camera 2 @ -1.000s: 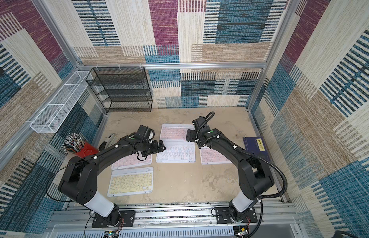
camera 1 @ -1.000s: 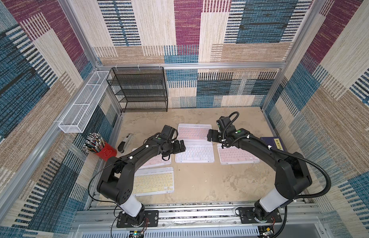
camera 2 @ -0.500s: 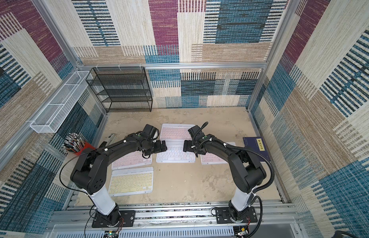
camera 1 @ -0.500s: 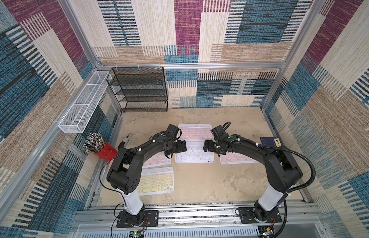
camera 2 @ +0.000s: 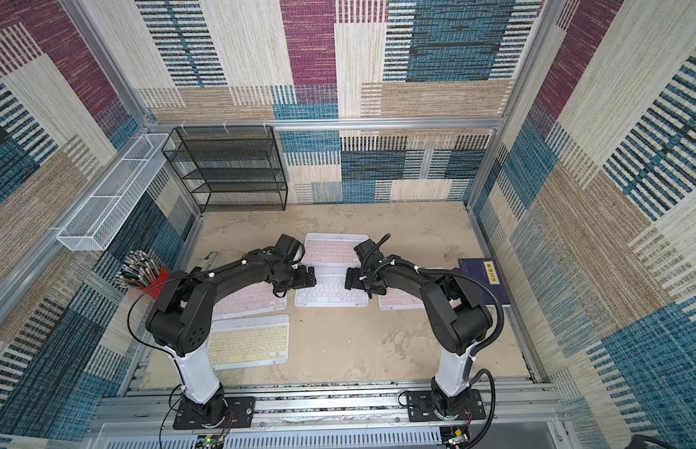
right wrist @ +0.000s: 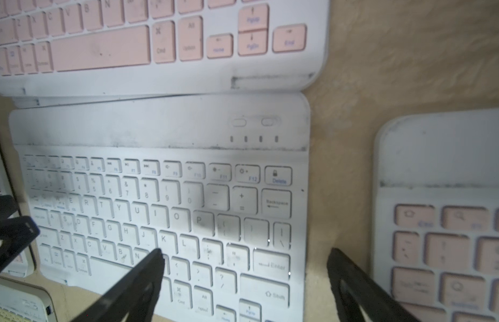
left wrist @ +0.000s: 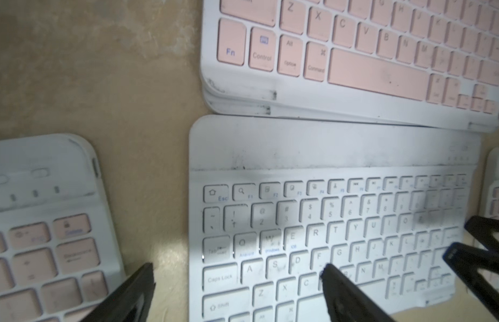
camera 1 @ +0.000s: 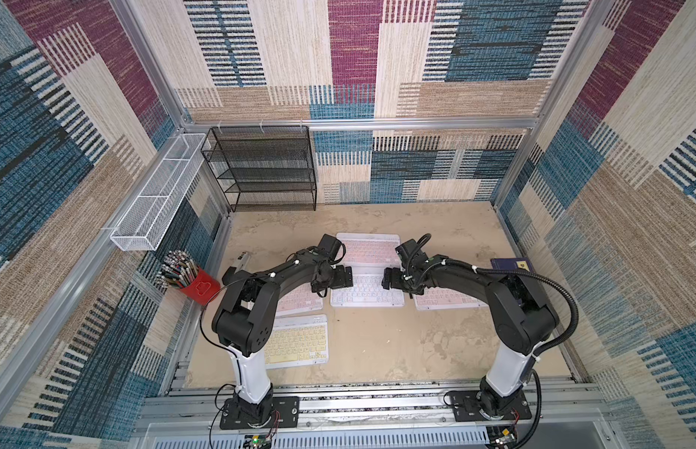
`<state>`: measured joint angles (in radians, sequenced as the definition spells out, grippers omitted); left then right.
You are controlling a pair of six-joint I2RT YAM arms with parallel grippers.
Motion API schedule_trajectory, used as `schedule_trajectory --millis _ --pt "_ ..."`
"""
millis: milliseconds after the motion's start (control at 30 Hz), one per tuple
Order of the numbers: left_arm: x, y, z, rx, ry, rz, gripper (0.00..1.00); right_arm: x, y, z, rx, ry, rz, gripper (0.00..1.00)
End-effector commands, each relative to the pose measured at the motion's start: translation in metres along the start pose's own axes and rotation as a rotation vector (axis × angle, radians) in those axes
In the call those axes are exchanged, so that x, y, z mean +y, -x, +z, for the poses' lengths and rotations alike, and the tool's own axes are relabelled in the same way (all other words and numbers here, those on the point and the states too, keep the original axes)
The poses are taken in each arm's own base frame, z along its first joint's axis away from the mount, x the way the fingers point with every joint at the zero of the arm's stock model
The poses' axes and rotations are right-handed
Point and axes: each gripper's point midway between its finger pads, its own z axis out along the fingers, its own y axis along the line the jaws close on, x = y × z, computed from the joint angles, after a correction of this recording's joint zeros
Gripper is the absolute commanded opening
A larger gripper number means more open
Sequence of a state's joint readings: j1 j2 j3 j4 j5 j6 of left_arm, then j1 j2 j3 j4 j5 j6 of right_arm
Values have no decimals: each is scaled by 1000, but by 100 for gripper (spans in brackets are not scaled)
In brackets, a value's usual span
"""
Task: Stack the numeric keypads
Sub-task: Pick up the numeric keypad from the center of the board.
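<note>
White keypad [camera 1: 367, 293] lies flat in both top views, short ends under left gripper [camera 1: 347, 276] and right gripper [camera 1: 386, 278], both jaws wide, holding nothing; pink stack [camera 1: 367, 250] against its long edge, bare table [camera 1: 377, 350] on the opposite side. Left wrist: keypad's short edge between jaws, sandy gap by outer finger [left wrist: 134, 295]. Right wrist: other short edge between jaws, pink keypad [right wrist: 443, 237] just beyond the outer one.

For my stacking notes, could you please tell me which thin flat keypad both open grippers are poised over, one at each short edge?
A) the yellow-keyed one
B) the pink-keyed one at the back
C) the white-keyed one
C: the left gripper and the right gripper each straddle one short edge of the thin, white-framed white-keyed keypad in the middle.
</note>
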<state>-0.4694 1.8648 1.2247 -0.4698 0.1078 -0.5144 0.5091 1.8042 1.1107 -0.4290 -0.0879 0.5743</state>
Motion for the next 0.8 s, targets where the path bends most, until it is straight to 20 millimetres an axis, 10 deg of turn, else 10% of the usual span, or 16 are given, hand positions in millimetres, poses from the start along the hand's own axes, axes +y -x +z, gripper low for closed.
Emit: schedule_trajectory --millis 0,767 --pt "-2 -2 1 16 -3 32 96 6 7 1 -22 24 -2 93" --pt "-15 -36 25 87 -176 30 96 7 -8 10 54 235 35 93"
